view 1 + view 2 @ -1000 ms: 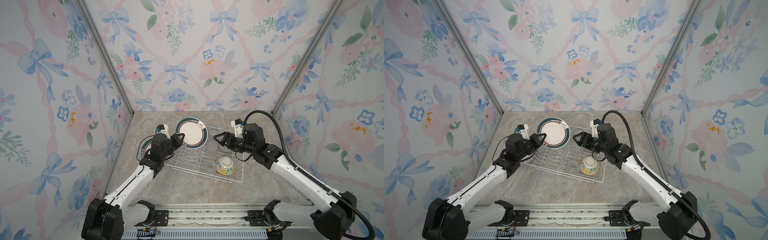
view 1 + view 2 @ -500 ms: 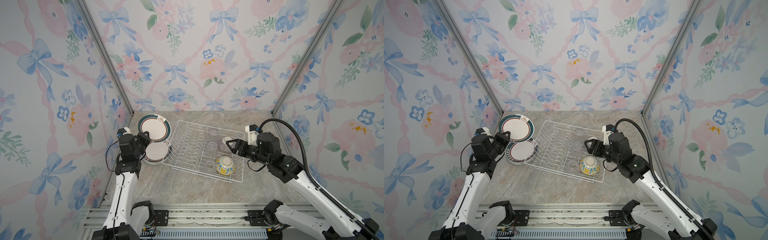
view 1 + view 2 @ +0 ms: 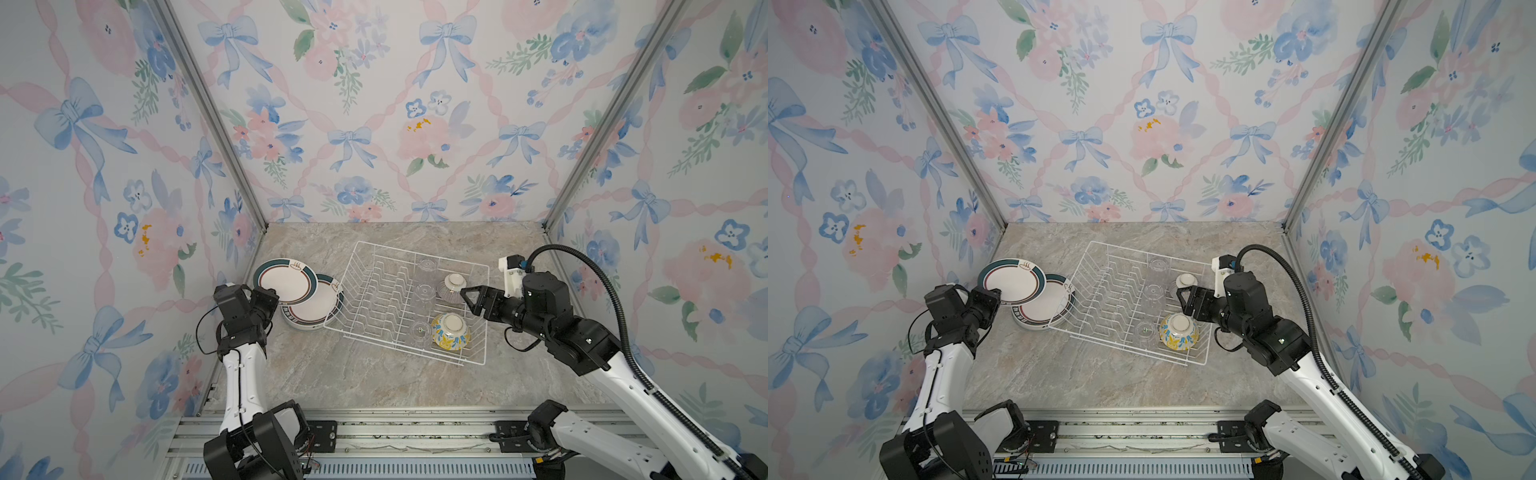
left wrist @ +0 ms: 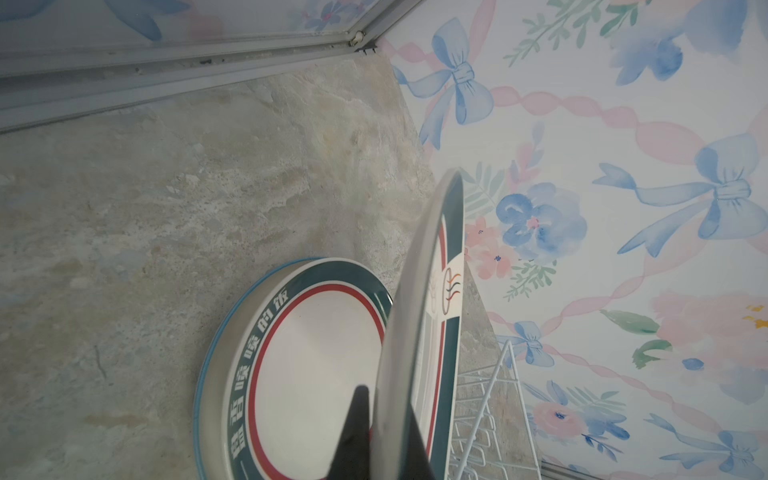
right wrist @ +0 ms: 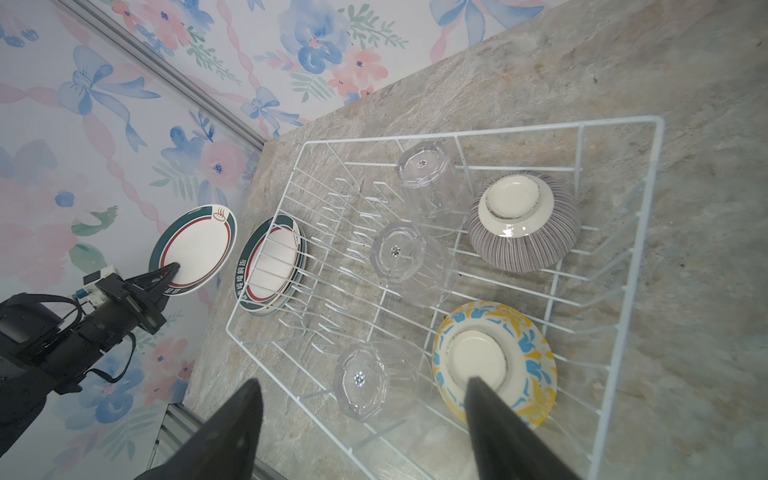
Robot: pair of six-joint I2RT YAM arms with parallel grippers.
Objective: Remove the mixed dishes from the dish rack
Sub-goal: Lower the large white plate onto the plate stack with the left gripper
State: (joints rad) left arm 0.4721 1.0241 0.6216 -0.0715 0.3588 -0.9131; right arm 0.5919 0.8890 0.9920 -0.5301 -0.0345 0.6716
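1. The left tool (image 3: 269,300) is clamped on the near rim of a green-rimmed plate (image 3: 286,281), with one finger on each face. The plate is tilted and held up off the table (image 3: 353,382)
2. Just right of it, a stack of plates (image 3: 316,307) with the same green and red rings lies flat on the table. In the right wrist view its right edge shows through the wires of the rack's side (image 5: 270,266); whether they touch I cannot tell
3. The dish rack (image 3: 376,299) sits askew in the middle of the table, with all its load in its right half
4. Three cups stand base up in a row from back to front: the far glass cup (image 3: 427,266), the middle glass cup (image 3: 424,293) and the near glass cup (image 3: 419,332)
5. Right of the cups, both bowls lie upside down in the rack. The purple-striped bowl (image 3: 451,286) is farther back; the yellow-blue floral bowl (image 3: 451,331) is nearer, just beside the near glass cup
6. The right tool (image 3: 469,300) hangs over the rack's right edge, between the two bowls, its jaws spread wide and gripping nothing
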